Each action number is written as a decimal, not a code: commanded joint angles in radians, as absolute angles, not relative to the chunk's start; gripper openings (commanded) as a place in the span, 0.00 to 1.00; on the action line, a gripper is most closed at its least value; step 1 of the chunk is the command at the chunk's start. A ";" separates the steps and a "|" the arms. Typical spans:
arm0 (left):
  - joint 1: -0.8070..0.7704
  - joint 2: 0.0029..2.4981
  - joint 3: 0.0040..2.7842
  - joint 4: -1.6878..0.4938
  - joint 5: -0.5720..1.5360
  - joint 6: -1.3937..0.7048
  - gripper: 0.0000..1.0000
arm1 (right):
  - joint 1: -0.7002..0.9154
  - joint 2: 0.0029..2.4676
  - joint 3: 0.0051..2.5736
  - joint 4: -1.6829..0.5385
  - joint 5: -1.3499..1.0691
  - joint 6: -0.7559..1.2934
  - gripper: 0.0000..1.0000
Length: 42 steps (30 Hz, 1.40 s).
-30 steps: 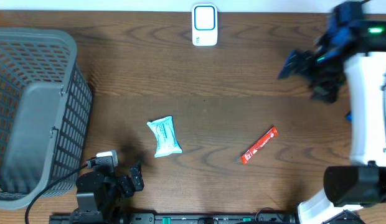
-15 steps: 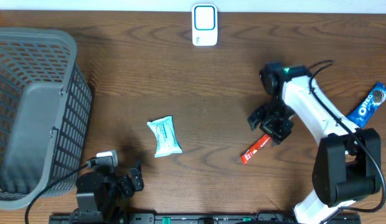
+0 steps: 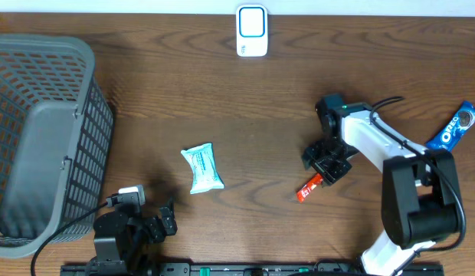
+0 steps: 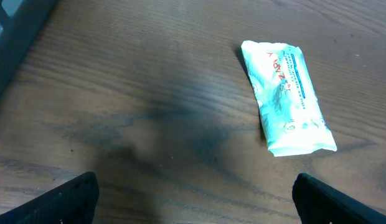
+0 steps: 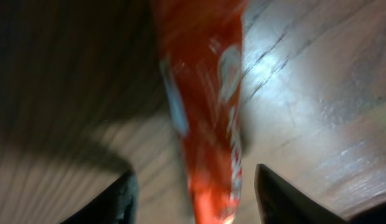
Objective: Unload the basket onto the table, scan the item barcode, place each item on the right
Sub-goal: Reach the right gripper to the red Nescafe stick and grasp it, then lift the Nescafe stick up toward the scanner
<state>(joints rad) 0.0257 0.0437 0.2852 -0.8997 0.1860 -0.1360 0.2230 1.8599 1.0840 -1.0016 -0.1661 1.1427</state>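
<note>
Right gripper [image 3: 323, 167]: hanging low over the upper end of the red packet; its 2 jaws are standing apart, 1 on each side of the packet, with table showing in the gaps in the right wrist view; not pinching it.
Red packet [image 3: 306, 189]: lying flat on the table [image 3: 184, 100], right of centre, slanting; its upper end is hiding under the gripper; up close [image 5: 208, 112] it is running between the 2 dark fingers [image 5: 121, 199]; the print is too blurred to read, and no barcode is showing.
Left gripper [image 3: 162, 221]: sitting at the near edge on the left; jaws spread wide and holding nothing; only the 2 tips are showing in the lower corners of the left wrist view.
Teal packet [image 3: 201, 169]: lying flat near the middle, well apart from the red packet; also showing in the left wrist view [image 4: 286, 96].
White device [image 3: 252, 31]: standing at the far edge, centre.
Grey basket [image 3: 46, 46]: sitting at the left end.
Blue biscuit pack [image 3: 454, 129]: lying at the right edge.
</note>
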 commanded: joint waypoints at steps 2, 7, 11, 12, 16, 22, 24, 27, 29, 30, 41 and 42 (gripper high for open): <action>0.030 0.037 0.279 -0.938 0.198 -0.144 1.00 | 0.224 1.938 1.077 -1.006 -0.094 1.164 0.33; 0.030 0.037 0.279 -0.938 0.198 -0.144 1.00 | 0.224 1.993 1.077 -1.003 -0.097 1.104 0.01; 0.030 0.037 0.279 -0.938 0.198 -0.144 1.00 | 0.225 1.990 1.080 -0.970 -0.173 0.839 0.01; 0.030 0.037 0.279 -0.938 0.198 -0.144 1.00 | 0.225 1.990 1.080 -0.960 -0.221 0.738 0.01; 0.030 0.037 0.279 -0.938 0.198 -0.144 1.00 | 0.220 1.984 1.105 -0.899 -0.573 0.462 0.01; 0.030 0.037 0.279 -0.938 0.198 -0.144 1.00 | 0.227 1.928 1.113 -0.498 -1.319 0.039 0.01; 0.030 0.037 0.279 -0.938 0.198 -0.144 1.00 | 0.239 1.922 1.113 -0.361 -1.283 0.010 0.01; 0.030 0.037 0.279 -0.938 0.198 -0.144 1.00 | 0.257 1.922 1.113 -0.282 -1.251 -0.004 0.01; 0.030 0.037 0.279 -0.938 0.198 -0.144 1.00 | 0.268 1.922 1.113 -0.223 -1.405 -0.133 0.01; 0.030 0.037 0.279 -0.938 0.198 -0.144 1.00 | 0.272 1.922 1.113 -0.186 -1.522 -0.218 0.01; 0.030 0.037 0.279 -0.938 0.198 -0.144 1.00 | 0.347 1.863 1.116 -0.038 -1.562 -0.156 0.01; 0.030 0.037 0.279 -0.938 0.198 -0.144 1.00 | 0.352 1.843 1.116 -0.036 -1.562 -0.125 0.01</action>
<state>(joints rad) 0.0257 0.0437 0.2863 -0.9012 0.1864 -0.1379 0.3309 1.9194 1.1110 -0.0433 -1.5040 -0.1646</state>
